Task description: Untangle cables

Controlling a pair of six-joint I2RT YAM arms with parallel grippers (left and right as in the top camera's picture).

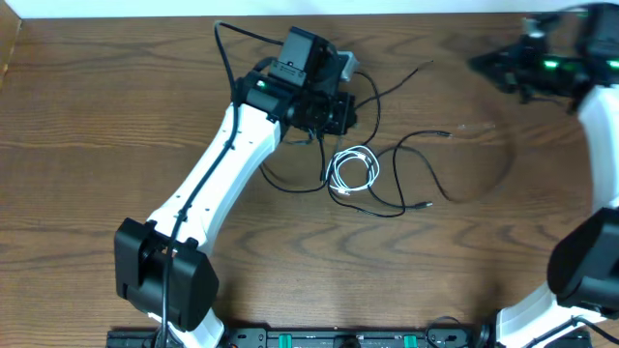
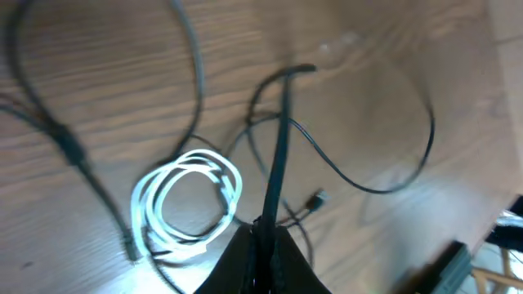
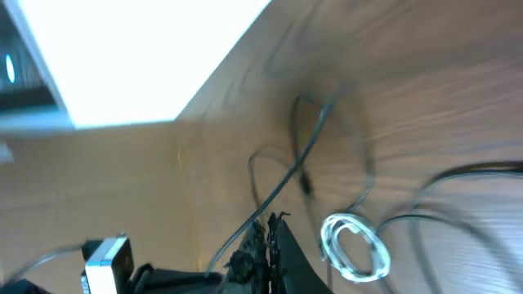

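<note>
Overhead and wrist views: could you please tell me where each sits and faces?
Overhead: above the table, looking straight down; left arm, right arm show.
Left wrist: on left arm, facing the table; own jaws pinch black cable.
Right wrist: on right arm, tilted across table; own jaws show.
All share the white coiled cable.

Not much besides the table (image 1: 87, 126) honestly: brown wood, grain running side to side in the overhead. A white strip (image 1: 290, 8) runs along its far edge, and a paler tan bit (image 1: 8, 48) shows at the top left corner. Right wrist cam gets a blown-out white patch (image 3: 122, 57) past the edge.
</note>
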